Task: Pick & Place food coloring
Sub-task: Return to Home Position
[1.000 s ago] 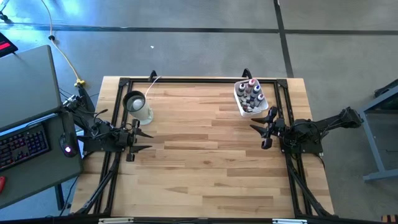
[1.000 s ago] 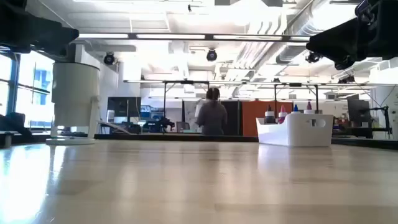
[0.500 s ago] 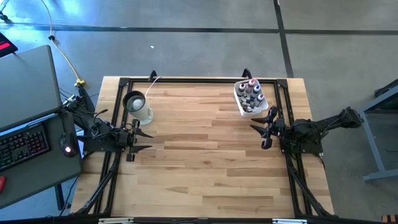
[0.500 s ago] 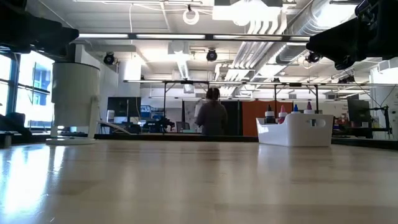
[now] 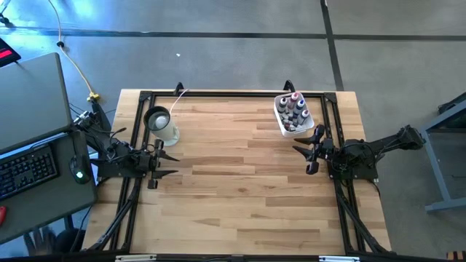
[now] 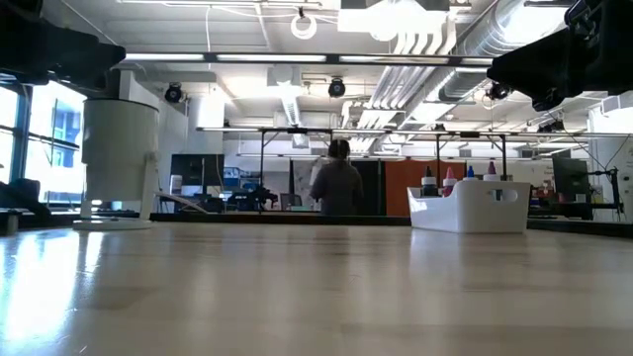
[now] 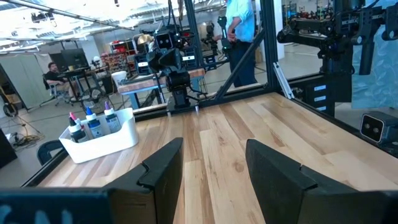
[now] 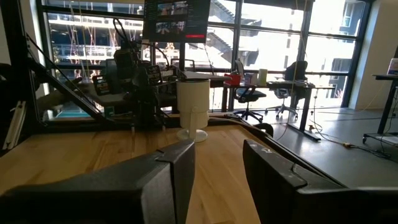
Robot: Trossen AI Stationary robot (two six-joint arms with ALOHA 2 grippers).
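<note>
Several small food coloring bottles (image 5: 293,109) stand upright in a white rectangular tub (image 5: 281,121) at the table's far right; their tops rise above the tub's rim in the low view (image 6: 465,175) and the left wrist view (image 7: 92,121). A white cup (image 5: 159,122) stands on its base at the far left. My left gripper (image 5: 173,165) waits open at the table's left edge, nothing between its fingers (image 7: 163,168). My right gripper (image 5: 303,154) waits open at the right edge, just near of the tub, also with nothing between its fingers (image 8: 177,163).
A black frame (image 5: 218,94) runs along the table's far and side edges. The bare wooden tabletop (image 5: 233,175) spreads between the two arms. A side desk with a keyboard (image 5: 29,169) stands left of the table. A person (image 6: 338,183) stands in the room behind.
</note>
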